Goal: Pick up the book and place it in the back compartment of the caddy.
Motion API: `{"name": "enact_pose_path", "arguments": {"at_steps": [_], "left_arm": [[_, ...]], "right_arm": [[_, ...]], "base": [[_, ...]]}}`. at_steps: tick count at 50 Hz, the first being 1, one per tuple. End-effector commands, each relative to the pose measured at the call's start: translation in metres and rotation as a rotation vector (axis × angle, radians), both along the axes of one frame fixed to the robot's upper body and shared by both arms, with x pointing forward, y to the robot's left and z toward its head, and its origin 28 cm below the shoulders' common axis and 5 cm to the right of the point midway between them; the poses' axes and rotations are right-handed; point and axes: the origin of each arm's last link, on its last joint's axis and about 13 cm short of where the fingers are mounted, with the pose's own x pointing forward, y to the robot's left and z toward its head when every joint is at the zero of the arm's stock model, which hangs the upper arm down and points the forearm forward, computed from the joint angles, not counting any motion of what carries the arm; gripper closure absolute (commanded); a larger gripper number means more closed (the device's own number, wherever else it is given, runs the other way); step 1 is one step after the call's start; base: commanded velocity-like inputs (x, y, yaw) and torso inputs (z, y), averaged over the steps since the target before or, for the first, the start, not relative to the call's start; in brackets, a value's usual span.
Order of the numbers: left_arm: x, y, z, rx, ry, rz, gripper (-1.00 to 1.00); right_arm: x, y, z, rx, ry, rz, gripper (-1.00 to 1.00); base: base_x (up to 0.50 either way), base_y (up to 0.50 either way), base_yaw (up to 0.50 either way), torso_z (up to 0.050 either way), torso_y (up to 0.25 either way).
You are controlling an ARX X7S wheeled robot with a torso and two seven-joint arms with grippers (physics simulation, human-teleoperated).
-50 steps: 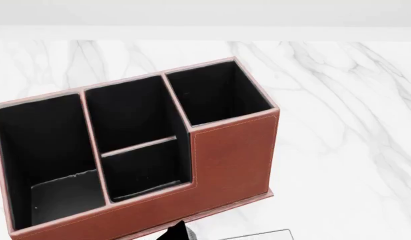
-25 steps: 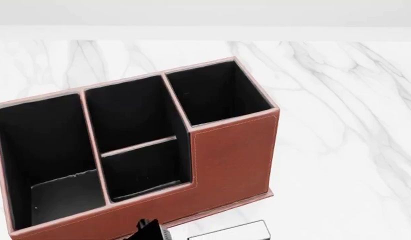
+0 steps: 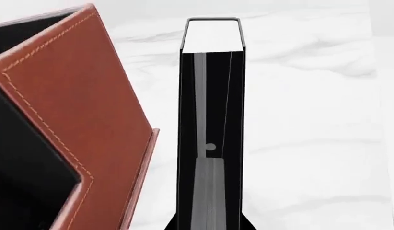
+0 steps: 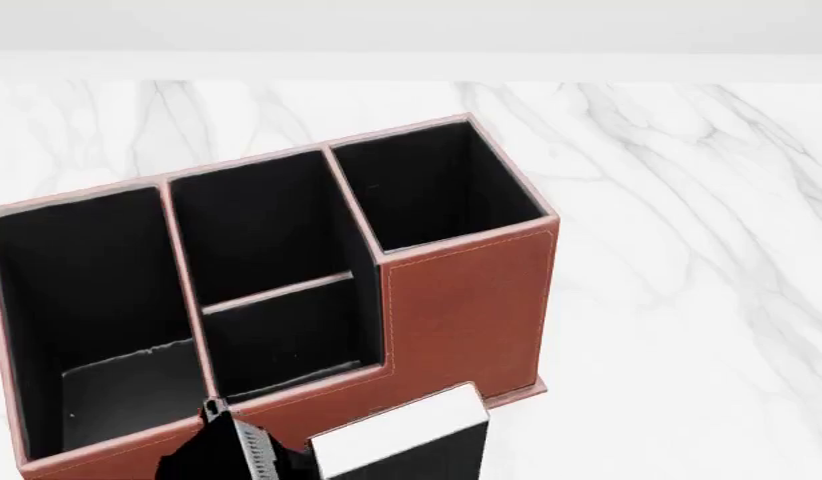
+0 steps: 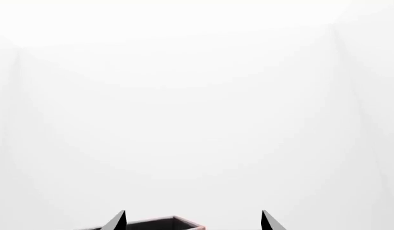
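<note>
Head view: my left claw [image 4: 238,450] grips the book [image 4: 400,432] upright, just outside the caddy [image 4: 465,300]'s low wall. Lifted too low, it could strike that wall short of the back compartment [image 4: 294,340].

In the head view we see only the top of the book [image 4: 408,432]; its lower part runs off the bottom edge. The left tool [image 4: 231,450] shows there as a dark shape, also cut by that edge, so we cannot tell its grip from this view. The caddy [image 4: 465,310] loses its left corner to the frame's side.

From the left wrist, the caddy's wall [image 3: 75,124] is cropped, its pockets partly seen.

From the right wrist, only two tips of the right tool [image 5: 191,221] and a sliver of the caddy's rim [image 5: 162,222] poke above the bottom edge.
</note>
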Motion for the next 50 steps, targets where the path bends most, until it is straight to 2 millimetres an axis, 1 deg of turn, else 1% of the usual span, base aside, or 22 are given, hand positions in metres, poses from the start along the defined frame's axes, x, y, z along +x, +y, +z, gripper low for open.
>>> {"name": "enact_pose_path", "arguments": {"at_steps": [1, 4, 8, 20, 31, 44, 50], "left_arm": [[-0.011, 0.011, 0.036, -0.114, -0.035, 0.006, 1.0], [-0.013, 0.017, 0.044, -0.143, -0.032, 0.014, 1.0], [-0.014, 0.021, 0.048, -0.152, -0.026, 0.021, 1.0], [-0.015, 0.037, 0.07, -0.187, 0.087, 0.031, 1.0], [-0.01, 0.043, 0.085, -0.168, 0.097, 0.068, 1.0], [-0.011, 0.047, 0.098, -0.04, 0.099, 0.112, 1.0], [-0.006, 0.051, 0.098, 0.039, 0.094, 0.173, 1.0]], "right_arm": [[0.0, 0.001, -0.001, -0.005, 0.004, 0.002, -1.0], [0.0, 0.001, -0.001, -0.004, 0.003, 0.002, -1.0], [0.0, 0.001, -0.001, -0.005, 0.004, 0.003, -1.0], [0.001, 0.002, -0.002, -0.01, 0.006, 0.005, -1.0], [0.001, 0.002, -0.002, -0.011, 0.007, 0.007, -1.0], [0.002, 0.002, -0.003, -0.014, 0.01, 0.008, -1.0], [0.001, 0.002, -0.003, -0.014, 0.01, 0.007, -1.0]], "base": [[0.0, 0.0, 0.0, 0.0, 0.0], [0.0, 0.0, 0.0, 0.0, 0.004], [0.0, 0.0, 0.0, 0.0, 0.0], [0.0, 0.0, 0.0, 0.0, 0.001], [0.0, 0.0, 0.0, 0.0, 0.002], [0.0, 0.0, 0.0, 0.0, 0.001], [0.0, 0.0, 0.0, 0.0, 0.002]]}}
